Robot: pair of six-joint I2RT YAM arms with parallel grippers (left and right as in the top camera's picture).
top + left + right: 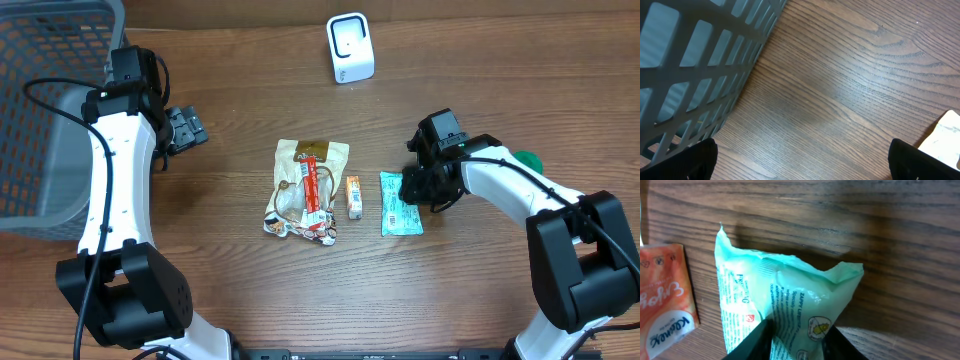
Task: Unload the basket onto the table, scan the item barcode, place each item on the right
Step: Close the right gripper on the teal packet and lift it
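1. The right gripper [799, 345] was closing on the right side of the mint-green crinkled plastic packet [790, 290], puckering the film.
2. It lay on the brown wooden table [900, 255], just beside an orange tissue pack [662, 305].
3. Lifting well would need a firm bite and a straight rise, clear of that neighbour.
4. The left gripper [802, 167] hung wide open near the grey mesh basket [700, 60].

grey mesh basket [45, 55] far left; clear snack bag [305, 190] just beside orange tissue pack [353, 197]
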